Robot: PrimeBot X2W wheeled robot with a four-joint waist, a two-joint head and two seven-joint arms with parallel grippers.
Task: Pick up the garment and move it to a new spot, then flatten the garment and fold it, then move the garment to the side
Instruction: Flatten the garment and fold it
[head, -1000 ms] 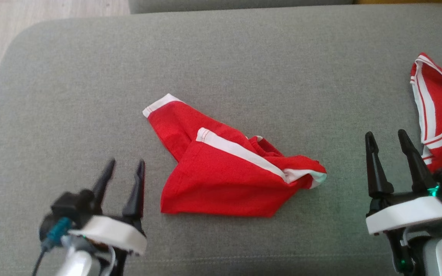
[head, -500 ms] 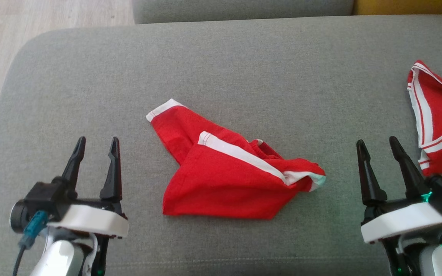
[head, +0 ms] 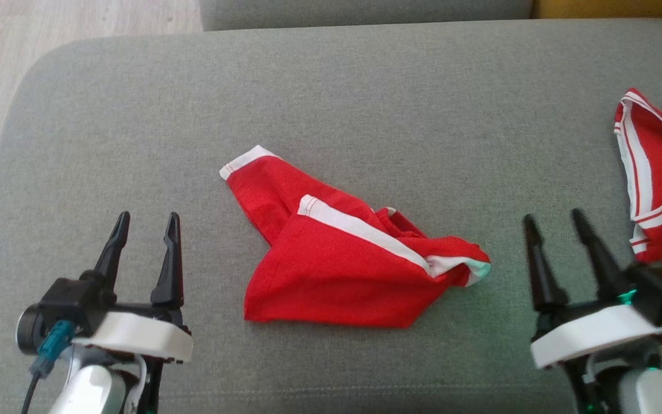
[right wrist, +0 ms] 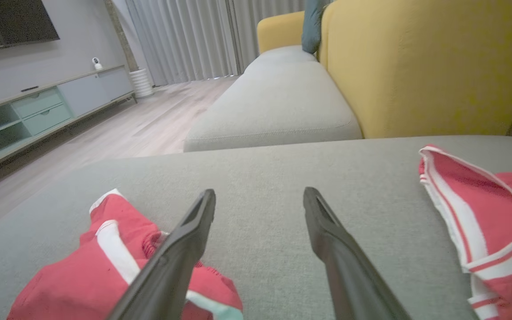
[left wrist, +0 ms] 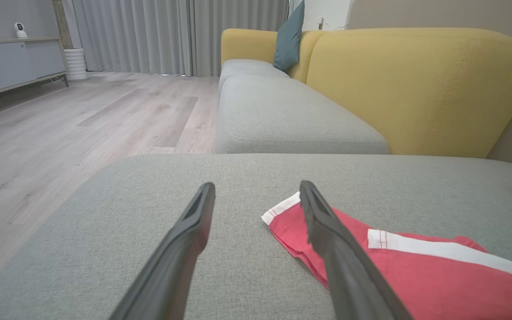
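The garment (head: 331, 276) is soft, matt red cloth with white trim. The sofa cushion (head: 135, 144) is coarse grey woven fabric; the floor (left wrist: 60, 124) is pale wood.

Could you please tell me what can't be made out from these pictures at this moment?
- Second red garment: cut off by the head view's right edge, so its full shape is unknown.
- Central red garment: folded over itself, so its lower layers are hidden. In the right wrist view a claw finger covers part of it.
- Right claw: blurred in the head view, so fine detail is lost.
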